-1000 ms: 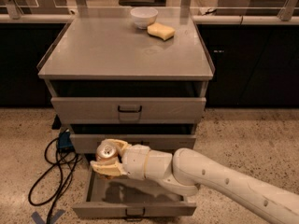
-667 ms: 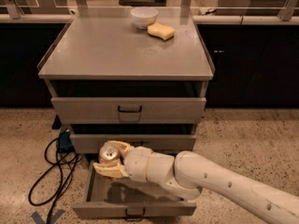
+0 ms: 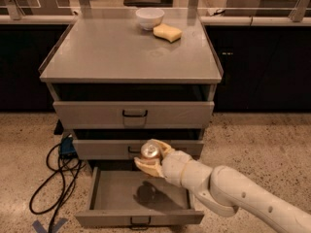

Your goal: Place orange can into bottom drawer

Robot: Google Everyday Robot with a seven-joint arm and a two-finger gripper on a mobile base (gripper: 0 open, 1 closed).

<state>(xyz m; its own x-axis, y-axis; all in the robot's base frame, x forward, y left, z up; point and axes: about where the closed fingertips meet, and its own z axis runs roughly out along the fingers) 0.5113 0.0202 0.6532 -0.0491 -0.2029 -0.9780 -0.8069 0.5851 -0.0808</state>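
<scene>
Progress well past the halfway mark, judging by the layout. Done so far: bottom drawer (image 3: pixel 116 191) pulled out wide, tray bare apart from a shadow; orange can (image 3: pixel 150 151) off every surface and clasped tight between the cream fingers (image 3: pixel 148 168) of the gripper (image 3: pixel 151 160), silver top turned toward the camera. Hangs above the rear part of the open tray, just in front of the middle drawer (image 3: pixel 102 149), clear of the tray floor. Not resting on anything, so not yet placed. Left to do, by the look of it: lower into the tray, release, draw the arm (image 3: pixel 233 193) back out. Closing up afterwards not asked for by the task.

Counted:
- One orange can.
- One gripper, on one white arm reaching in from lower right.
- Three drawers in one grey cabinet (image 3: pixel 211 108): top drawer (image 3: pixel 87 114) and middle drawer shut or nearly so, bottom drawer open.
- Three dark loop handles (image 3: pixel 134 113), one per front, the middle one partly hidden behind the can.
- On the counter (image 3: pixel 112 52): one white bowl (image 3: pixel 149 18) and one yellow sponge (image 3: pixel 167 32), just beside each other near the back edge.
- On the floor left of the cabinet: one tangle of black cable (image 3: pixel 53 188) and one small blue object (image 3: pixel 67 147), too dim to identify.
</scene>
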